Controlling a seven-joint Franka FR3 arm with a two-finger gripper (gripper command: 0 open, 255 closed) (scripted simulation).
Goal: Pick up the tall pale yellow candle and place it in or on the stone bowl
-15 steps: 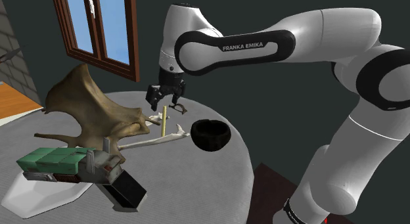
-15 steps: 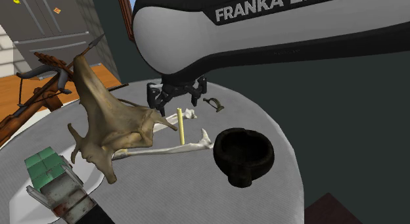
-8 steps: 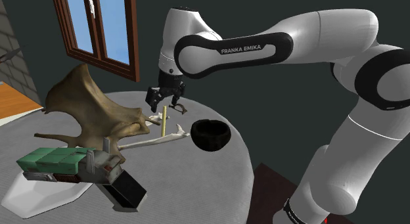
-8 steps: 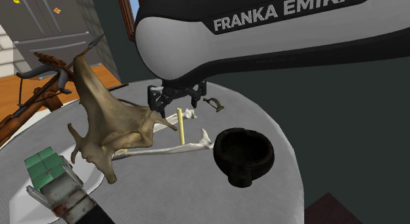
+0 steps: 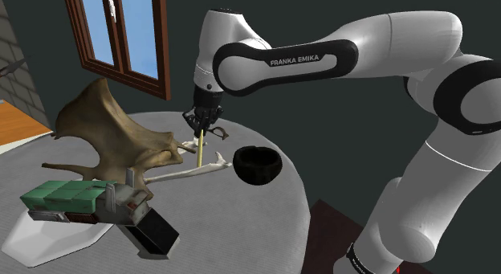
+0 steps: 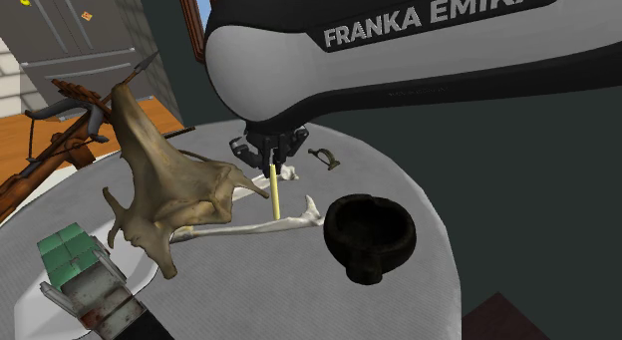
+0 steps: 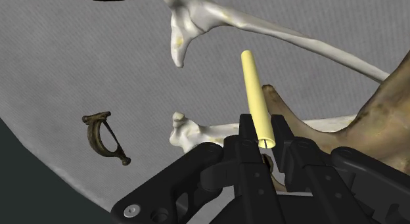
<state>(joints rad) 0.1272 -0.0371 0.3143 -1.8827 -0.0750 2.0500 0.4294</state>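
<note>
The jaws are closed on the top end of the candle (image 7: 256,98), one black finger on each side of the thin, pale yellow stick. In the shoulder view the white arm (image 5: 321,55) reaches over the round grey bench (image 5: 265,224) and points the jaws straight down onto the candle (image 5: 198,152), which stands upright. Its lower end reaches down to the bench top just beside a long pale bone (image 5: 193,173).

The bowl (image 5: 258,176) is dark, almost black, and sits on the bench near the candle, toward the shoulder view's right, apart from it. In the second exterior view the candle (image 6: 272,193) stands between a big brown antler (image 6: 164,183) and the bowl (image 6: 364,263), with the long pale bone (image 6: 249,228) lying across the bench (image 6: 419,198) at its foot.

A shorter pale bone (image 7: 197,132) lies close under the jaws, and a small dark clasp (image 7: 104,136) lies on the bench (image 7: 66,58) a little way off from it. The same clasp (image 6: 322,157) shows behind the jaws in the second exterior view.

Toward the near edge of the bench in the shoulder view, a green-topped box (image 5: 68,196) rests on a white tray (image 5: 40,240) with a black box (image 5: 156,232) beside it. A wooden-framed window (image 5: 120,31) is in the wall behind.
</note>
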